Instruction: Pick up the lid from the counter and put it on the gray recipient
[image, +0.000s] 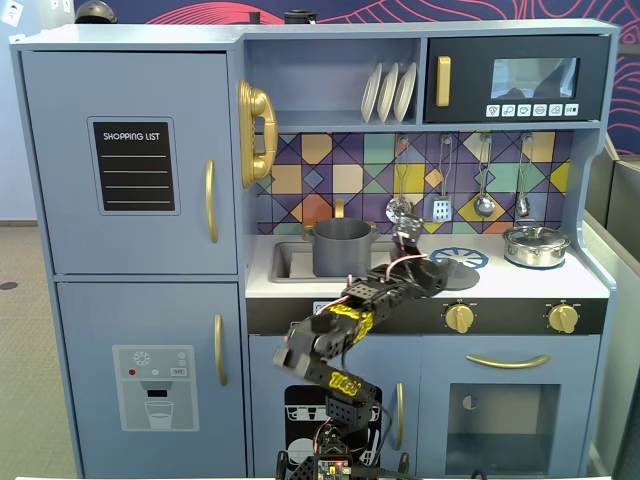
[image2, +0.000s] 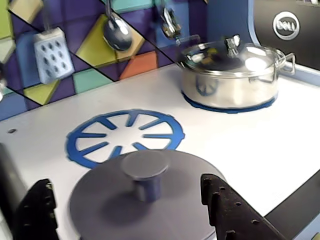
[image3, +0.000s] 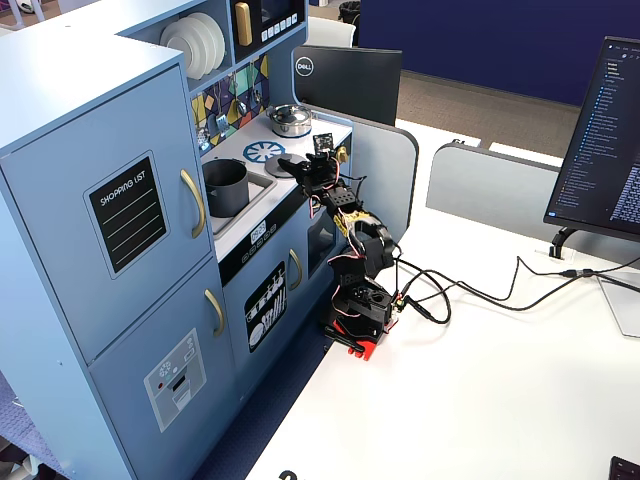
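Note:
The lid (image2: 165, 210) is a flat matte dark-gray disc with a central knob (image2: 146, 172). It lies on the white counter in front of the blue printed burner circle (image2: 125, 136). My gripper (image2: 126, 184) is open, with one black finger (image2: 35, 212) left of the knob and the other right of it, both low over the lid and touching nothing. The gray recipient (image: 340, 247) stands in the sink, left of my gripper (image: 432, 272) in a fixed view. The recipient (image3: 226, 185) has no lid on it.
A shiny silver pot (image2: 229, 75) with its own lid stands on the far burner at the right. Utensils (image2: 116, 32) hang on the tiled backsplash behind. The counter's front edge (image2: 300, 200) lies close on the right. A monitor (image3: 345, 80) stands behind the kitchen.

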